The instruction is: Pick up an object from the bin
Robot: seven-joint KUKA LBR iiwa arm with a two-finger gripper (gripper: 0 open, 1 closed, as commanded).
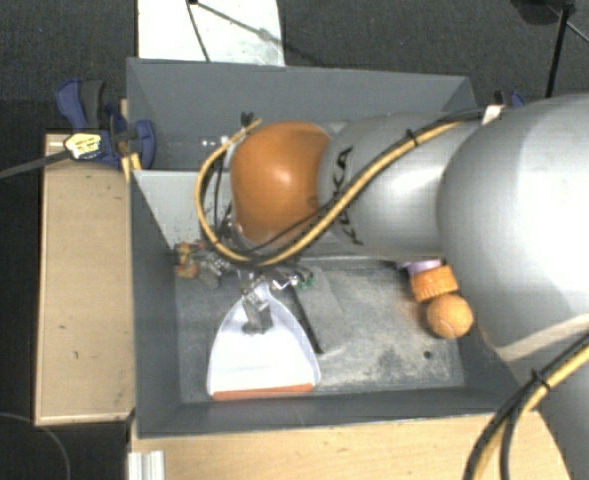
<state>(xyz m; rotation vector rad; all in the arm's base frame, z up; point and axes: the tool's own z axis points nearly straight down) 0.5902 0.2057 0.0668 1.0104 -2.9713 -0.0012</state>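
Note:
My gripper (258,314) hangs below the orange wrist cover, left of the bin's middle. It is down at the narrow top end of a white fan-shaped piece (262,360) with an orange front edge, which lies flat on the bin floor near the front wall. A thin black stick (307,326) lies slanted along that piece's right side. A small brownish thing (187,261) sits by the left wall, just left of the gripper.
At the right of the bin lie an orange pear-shaped thing with a ribbed cap (442,303) and a bit of purple (421,266), half under the arm. The arm covers the back of the bin. Bare floor lies between the white piece and the orange thing.

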